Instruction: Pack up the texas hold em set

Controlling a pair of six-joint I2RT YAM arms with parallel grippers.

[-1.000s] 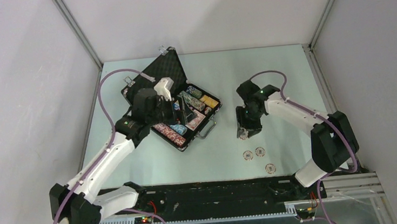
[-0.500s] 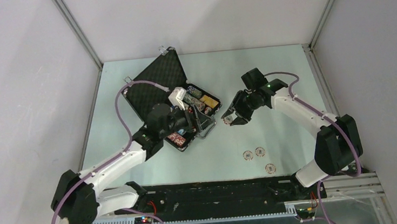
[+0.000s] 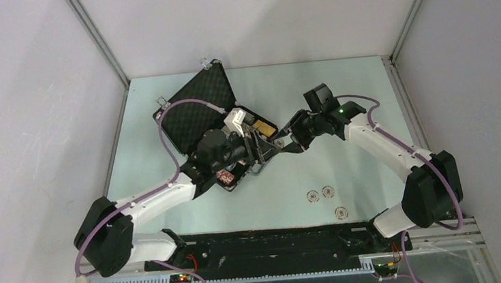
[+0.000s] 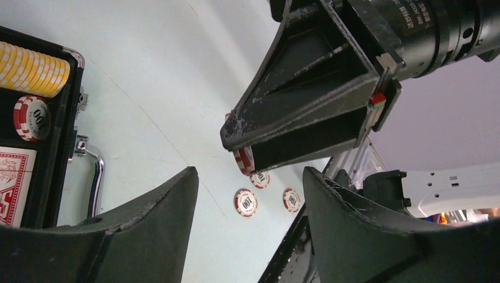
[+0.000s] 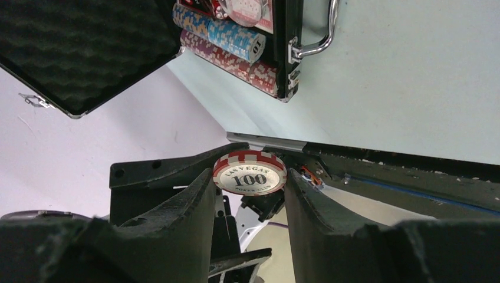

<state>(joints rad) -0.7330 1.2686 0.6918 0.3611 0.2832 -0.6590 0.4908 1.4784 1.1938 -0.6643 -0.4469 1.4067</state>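
my right gripper (image 5: 247, 178) pinched a red 100 chip (image 5: 249, 173), my left gripper (image 4: 248, 177) stood open and empty facing it, beside the open case (image 3: 194, 112)

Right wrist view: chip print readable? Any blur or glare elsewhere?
Right wrist: held chip sharp, its 100 print readable; right fingers dark and soft. Left wrist: left fingers blurred, table chips legible, case handle glints. Top external: even light, no glare.

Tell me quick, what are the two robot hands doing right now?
Left gripper: open, holding nothing.
Right gripper: shut on a red-and-white 100 chip.
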